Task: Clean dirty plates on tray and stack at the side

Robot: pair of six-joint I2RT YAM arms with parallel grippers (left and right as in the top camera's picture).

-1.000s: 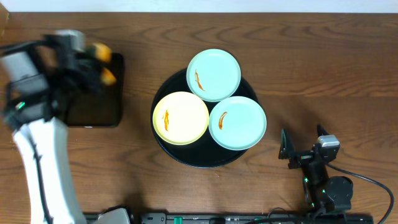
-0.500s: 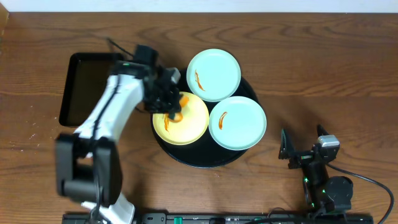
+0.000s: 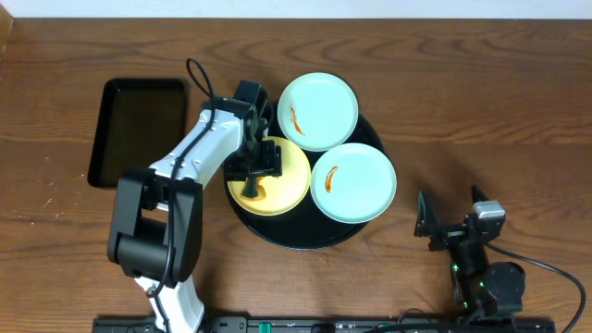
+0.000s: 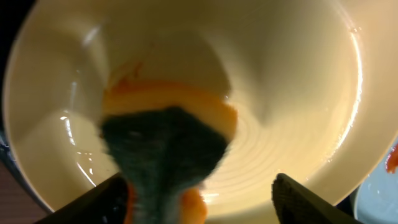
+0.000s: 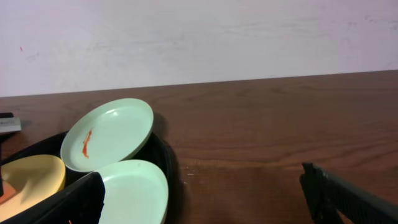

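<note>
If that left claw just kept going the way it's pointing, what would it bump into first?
The yellow plate. The left gripper points down into it, and the sponge it has just let go of lies there, so the fingers would press on the plate first. Whether they already touch is unclear.

Two mint-blue plates (image 3: 318,111) (image 3: 353,181) and one yellow plate (image 3: 294,176) make three plates. There is one round black tray (image 3: 287,236), one rectangular black tray (image 3: 139,129), one sponge (image 4: 165,149) and two robot arms (image 3: 199,153) (image 3: 476,268).
</note>
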